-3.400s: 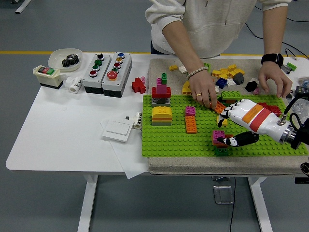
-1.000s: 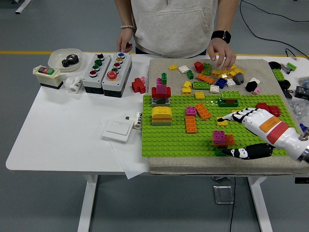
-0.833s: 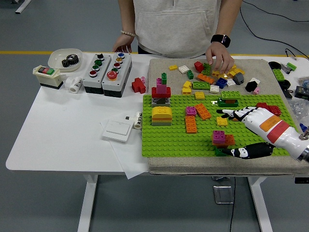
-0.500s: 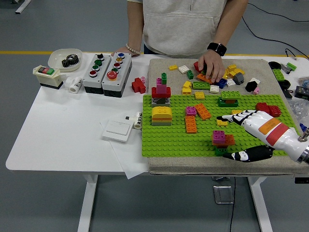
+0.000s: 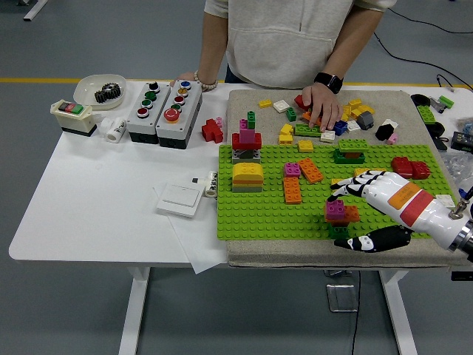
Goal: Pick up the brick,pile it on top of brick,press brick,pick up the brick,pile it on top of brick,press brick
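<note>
Right hand (image 5: pixel 360 214): fingers spread, empty, bracketing the stack.
Stack: magenta brick (image 5: pixel 335 208) sits on orange brick (image 5: pixel 348 214), near edge of green baseplate (image 5: pixel 259 214).
Done: apparently one piling.
Left: press, second brick.
Person's hand (image 5: pixel 320 108): among loose bricks.

I see the small brick stack (image 5: pixel 338 215) sitting just left of my right hand's fingers (image 5: pixel 347 186): a magenta brick studs-up on an orange one, with a green piece underneath, upright near the green baseplate's (image 5: pixel 251 214) front edge. Farther left of the fingers, an orange brick (image 5: pixel 293 190) lies flat with a pink brick (image 5: pixel 292 169) at its far end.
</note>
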`<state>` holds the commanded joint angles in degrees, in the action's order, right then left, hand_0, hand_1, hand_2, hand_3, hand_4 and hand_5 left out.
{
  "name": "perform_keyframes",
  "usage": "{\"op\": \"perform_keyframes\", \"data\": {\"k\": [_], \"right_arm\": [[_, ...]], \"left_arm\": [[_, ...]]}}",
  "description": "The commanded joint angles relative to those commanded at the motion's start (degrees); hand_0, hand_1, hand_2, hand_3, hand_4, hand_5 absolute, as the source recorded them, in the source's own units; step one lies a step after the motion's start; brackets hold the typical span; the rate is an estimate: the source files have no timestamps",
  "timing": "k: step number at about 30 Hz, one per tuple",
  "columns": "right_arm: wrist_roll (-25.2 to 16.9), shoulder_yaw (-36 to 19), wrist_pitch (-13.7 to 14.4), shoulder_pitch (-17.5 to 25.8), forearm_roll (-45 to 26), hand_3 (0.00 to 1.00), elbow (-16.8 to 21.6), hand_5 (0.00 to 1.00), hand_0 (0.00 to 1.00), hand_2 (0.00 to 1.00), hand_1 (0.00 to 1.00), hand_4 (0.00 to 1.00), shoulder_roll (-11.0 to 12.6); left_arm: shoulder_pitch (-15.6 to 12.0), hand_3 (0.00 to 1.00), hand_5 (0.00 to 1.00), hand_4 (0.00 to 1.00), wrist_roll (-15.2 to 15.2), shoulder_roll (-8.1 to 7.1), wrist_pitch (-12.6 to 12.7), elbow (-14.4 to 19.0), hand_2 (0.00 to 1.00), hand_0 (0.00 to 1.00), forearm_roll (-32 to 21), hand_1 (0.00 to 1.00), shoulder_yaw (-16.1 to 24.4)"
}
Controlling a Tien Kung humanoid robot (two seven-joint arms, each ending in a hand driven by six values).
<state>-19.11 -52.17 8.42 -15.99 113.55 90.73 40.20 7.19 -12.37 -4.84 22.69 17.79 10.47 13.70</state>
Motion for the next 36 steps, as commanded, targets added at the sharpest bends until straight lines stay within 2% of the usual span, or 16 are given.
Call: {"op": "perform_keyframes", "data": {"k": [10, 11, 36], "right_arm": [[0.10, 3.86, 0.24, -2.21, 1.81, 0.647, -2.38, 0.700, 0.712, 0.741, 0.693, 0.912, -0.71], [0.09, 3.97, 0.29, -2.27, 1.82, 0.625, -2.53, 0.702, 0.694, 0.730, 0.678, 0.911, -0.78], [0.04, 4.29, 0.42, -1.95, 2.05, 0.603, -3.60, 0.673, 0.683, 0.720, 0.670, 0.880, -0.86]], "left_arm": [[-0.09, 0.592, 0.670, 0.646, -0.20, 0.04, -0.03, 0.00, 0.740, 0.747, 0.39, 0.734, 0.17], [-0.10, 0.592, 0.671, 0.647, -0.21, 0.04, -0.03, 0.00, 0.742, 0.747, 0.40, 0.735, 0.18], [-0.30, 0.592, 0.669, 0.646, -0.60, -0.05, -0.06, 0.06, 0.742, 0.747, 1.58, 0.735, 0.69]]}}
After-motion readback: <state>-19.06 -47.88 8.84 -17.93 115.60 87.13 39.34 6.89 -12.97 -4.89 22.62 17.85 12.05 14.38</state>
